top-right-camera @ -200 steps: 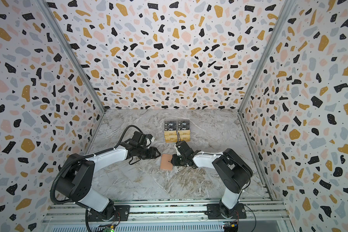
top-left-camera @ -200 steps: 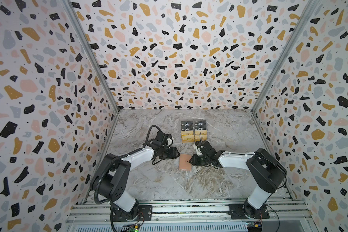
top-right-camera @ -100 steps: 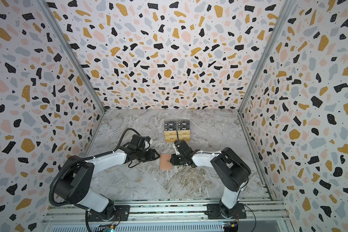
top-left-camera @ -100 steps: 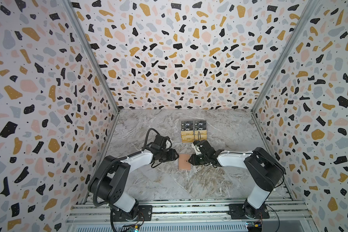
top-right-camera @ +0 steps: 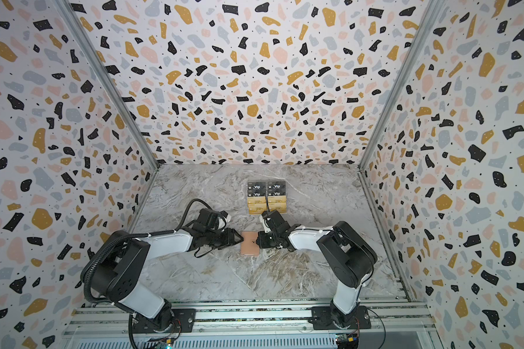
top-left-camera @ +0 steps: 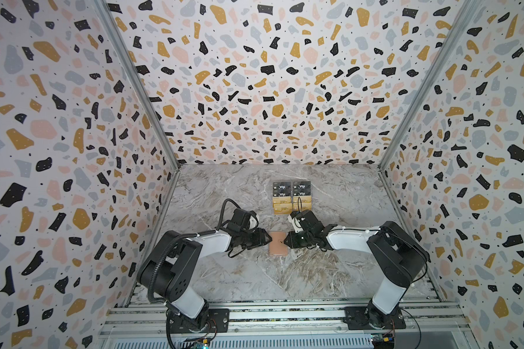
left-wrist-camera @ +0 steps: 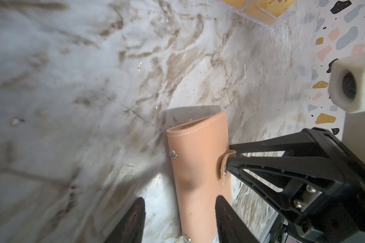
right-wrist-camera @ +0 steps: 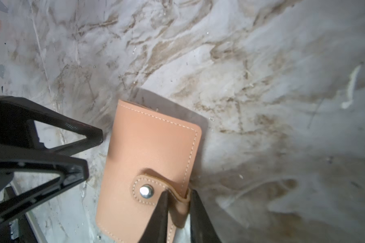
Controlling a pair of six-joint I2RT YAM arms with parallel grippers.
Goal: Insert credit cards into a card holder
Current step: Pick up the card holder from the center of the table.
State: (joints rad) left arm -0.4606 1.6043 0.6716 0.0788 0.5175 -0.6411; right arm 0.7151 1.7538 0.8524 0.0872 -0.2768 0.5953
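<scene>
The salmon-pink card holder (top-left-camera: 277,248) (top-right-camera: 249,247) lies closed on the marble floor between both arms. My right gripper (right-wrist-camera: 178,202) is shut on its strap tab (right-wrist-camera: 177,197) beside the round snap (right-wrist-camera: 146,191). This pinch also shows in the left wrist view, at the right gripper (left-wrist-camera: 228,156). My left gripper (left-wrist-camera: 178,212) is open, one finger over the holder (left-wrist-camera: 198,168) and one over bare floor. In a top view the left gripper (top-left-camera: 268,238) sits at the holder's left edge and the right gripper (top-left-camera: 286,240) at its right edge. Gold credit cards (top-left-camera: 282,206) (top-right-camera: 257,206) stand behind.
The gold cards sit in the front rows of a clear tiered stand (top-left-camera: 291,198), with black "Vip" cards (top-left-camera: 282,187) in its back rows, just behind the right wrist. Patterned walls (top-left-camera: 73,181) close in three sides. A metal rail (top-left-camera: 270,314) runs along the front.
My right gripper's jaws have narrowed onto the strap tab. My left gripper has crept slightly toward the holder's left edge. The holder stays where it was.
</scene>
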